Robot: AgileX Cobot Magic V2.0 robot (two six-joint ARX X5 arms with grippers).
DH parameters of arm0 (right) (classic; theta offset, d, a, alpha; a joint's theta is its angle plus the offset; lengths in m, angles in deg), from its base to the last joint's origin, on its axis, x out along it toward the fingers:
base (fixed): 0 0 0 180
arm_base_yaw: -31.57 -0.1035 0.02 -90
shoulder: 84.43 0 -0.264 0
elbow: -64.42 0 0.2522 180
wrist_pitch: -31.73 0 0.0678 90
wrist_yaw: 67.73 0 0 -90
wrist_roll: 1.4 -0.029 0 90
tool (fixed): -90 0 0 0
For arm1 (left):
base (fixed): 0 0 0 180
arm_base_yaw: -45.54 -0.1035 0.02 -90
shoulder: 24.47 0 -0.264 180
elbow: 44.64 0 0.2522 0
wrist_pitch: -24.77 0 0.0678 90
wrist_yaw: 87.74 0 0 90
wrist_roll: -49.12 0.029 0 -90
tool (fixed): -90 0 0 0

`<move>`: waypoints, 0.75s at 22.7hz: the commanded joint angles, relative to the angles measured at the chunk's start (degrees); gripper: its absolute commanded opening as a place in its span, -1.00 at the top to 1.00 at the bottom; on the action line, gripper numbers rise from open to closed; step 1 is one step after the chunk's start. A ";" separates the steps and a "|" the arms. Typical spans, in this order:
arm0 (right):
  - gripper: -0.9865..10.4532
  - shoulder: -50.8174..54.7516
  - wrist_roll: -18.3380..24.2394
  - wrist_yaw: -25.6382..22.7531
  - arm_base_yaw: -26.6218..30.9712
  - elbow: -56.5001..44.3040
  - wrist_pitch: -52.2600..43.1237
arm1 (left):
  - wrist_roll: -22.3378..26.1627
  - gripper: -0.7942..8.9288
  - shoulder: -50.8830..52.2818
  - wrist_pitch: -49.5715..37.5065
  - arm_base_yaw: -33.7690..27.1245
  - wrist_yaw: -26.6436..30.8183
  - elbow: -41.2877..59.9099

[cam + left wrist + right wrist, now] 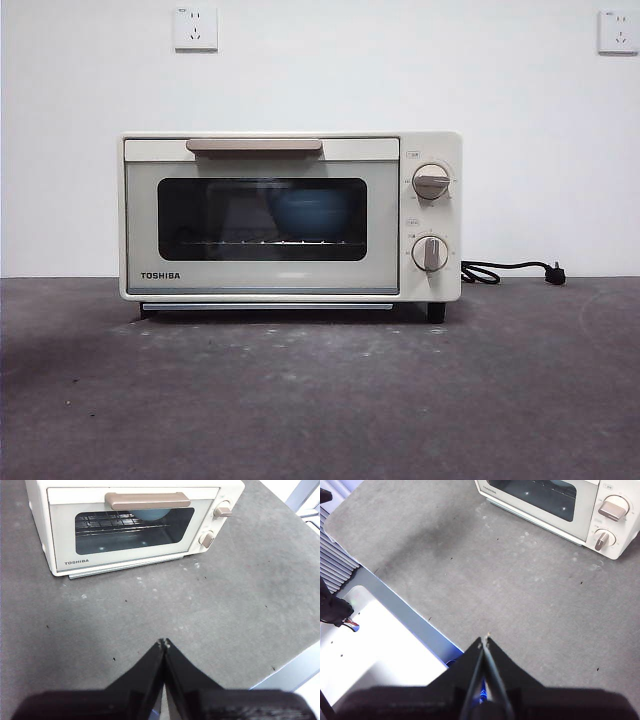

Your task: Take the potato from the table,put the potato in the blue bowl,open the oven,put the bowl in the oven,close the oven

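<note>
The cream-white TOSHIBA oven (290, 216) stands on the dark grey table (320, 400) with its door closed. Through the dark glass I see the blue bowl (308, 212) on the wire rack inside; it also shows behind the handle in the left wrist view as the blue bowl (150, 514). The potato is hidden from view. My left gripper (163, 643) is shut and empty, hanging above the table well in front of the oven (132, 522). My right gripper (484, 641) is also shut and empty, away from the oven (560, 505), near the table's edge.
A black power cord (510, 271) trails on the table to the right of the oven. The oven's beige bar handle (254, 145) and two knobs (431, 183) face the front. A white platform (375, 640) lies beyond the table edge in the right wrist view.
</note>
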 commanded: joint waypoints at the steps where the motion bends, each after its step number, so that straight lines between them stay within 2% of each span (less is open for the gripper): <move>1: 0.82 0.42 0.07 -0.11 -0.11 0.02 -0.04 | 0.07 0.85 -0.02 -0.35 0.13 -0.28 0.07; 4: 0.82 0.50 0.07 -0.13 -0.11 0.02 -0.04 | 0.87 0.85 -0.09 -0.48 0.09 -0.20 0.04; 7: 0.82 0.50 0.09 -0.13 -0.11 0.02 -0.04 | 5.16 0.85 -0.09 -3.17 0.11 -0.22 0.07; 13: 0.82 0.50 0.07 -0.11 -0.11 0.02 -0.04 | 15.87 0.85 1.77 -18.60 -1.25 0.35 0.52; 17: 0.82 0.52 0.07 -0.13 -0.09 0.02 -0.04 | 19.45 0.85 6.71 -30.71 -3.28 1.55 5.27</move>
